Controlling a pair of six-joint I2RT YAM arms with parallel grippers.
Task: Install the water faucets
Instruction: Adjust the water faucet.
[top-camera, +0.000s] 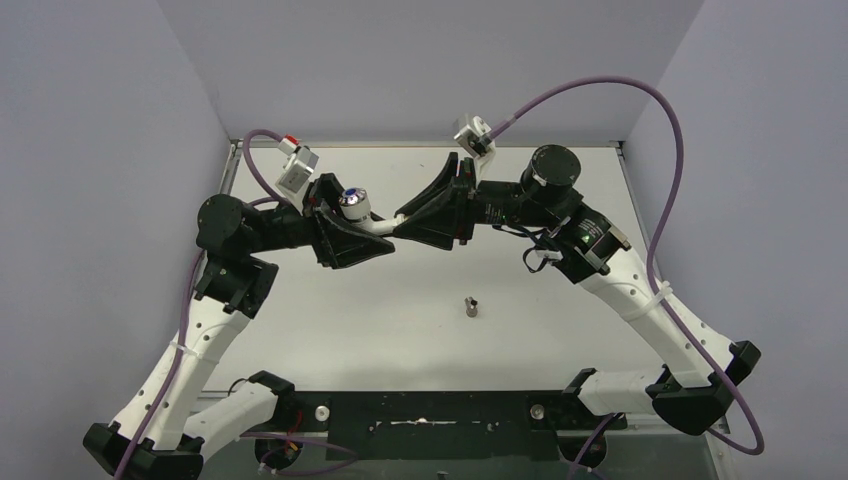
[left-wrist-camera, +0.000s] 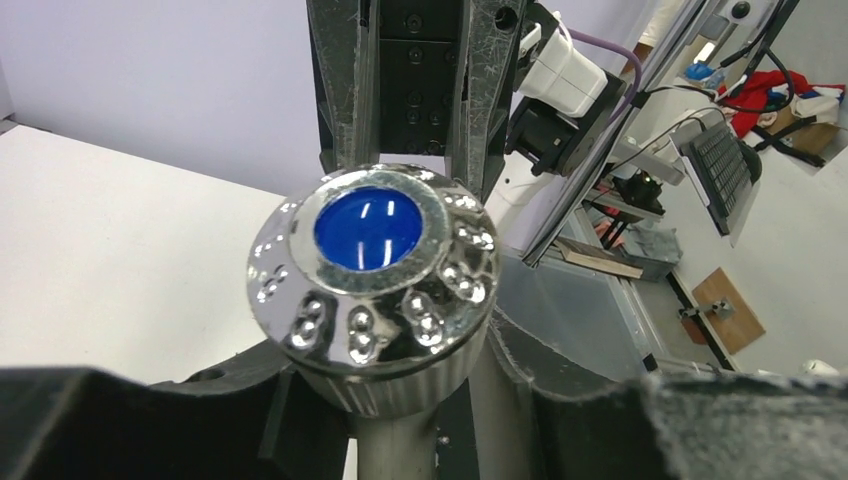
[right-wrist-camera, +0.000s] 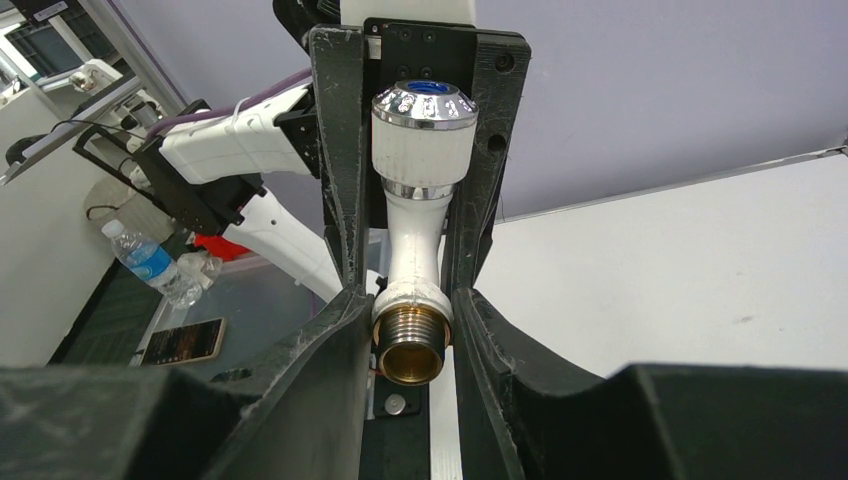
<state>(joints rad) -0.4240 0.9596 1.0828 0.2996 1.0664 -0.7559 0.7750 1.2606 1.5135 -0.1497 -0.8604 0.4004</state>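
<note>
Your right gripper (right-wrist-camera: 412, 312) is clamped on the white tap (right-wrist-camera: 414, 235) beside its brass thread (right-wrist-camera: 410, 350), mid-air over the far bench (top-camera: 560, 330). The left gripper (top-camera: 380, 232) flanks the chrome knob (left-wrist-camera: 372, 290); you cannot tell if it grips. Expect it to be light and rigid with a slippery cap, so take the ribbed collar (right-wrist-camera: 423, 150). The small fitting (top-camera: 471, 305) stands nearer, apart. No writing, only a blue dot (left-wrist-camera: 367, 228)

No legible txt, brand or no. anywhere. Only sign: plain blue dot (left-wrist-camera: 368, 228) atop chrome knob (left-wrist-camera: 440, 300) of the tap (right-wrist-camera: 415, 235). Bottle (right-wrist-camera: 152, 266) label, beyond table's near-left side, too small to read.
</note>
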